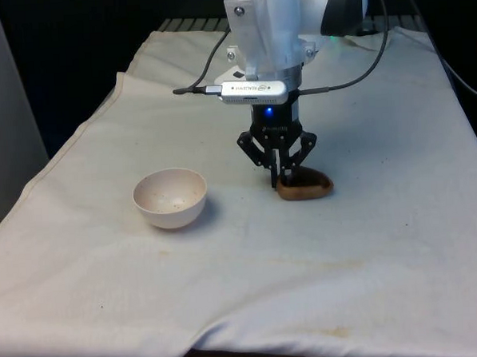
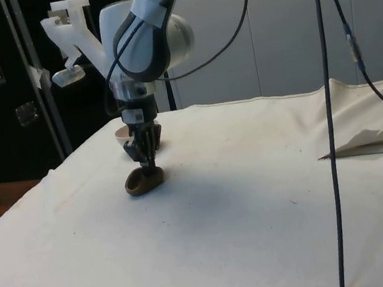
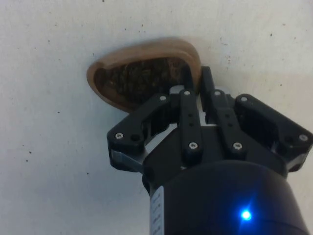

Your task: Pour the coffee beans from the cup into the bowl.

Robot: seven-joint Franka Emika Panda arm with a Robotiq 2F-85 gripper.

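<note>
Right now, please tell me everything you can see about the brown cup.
The cup is a low, brown, wooden-looking vessel with a rounded teardrop outline and a thick rim. Dark coffee beans fill it. It sits upright on the white cloth, apart from the bowl. The gripper is shut on its rim, one finger inside, one outside.

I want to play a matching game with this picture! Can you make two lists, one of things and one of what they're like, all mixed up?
Things:
1. round white bowl
2. brown wooden cup
3. black two-finger gripper
4. white tablecloth

Descriptions:
A. pinching a rim
B. holds dark coffee beans
C. covers the table
D. nearly empty, standing apart towards the front view's left

Pairs: 1-D, 2-B, 3-A, 4-C
</note>
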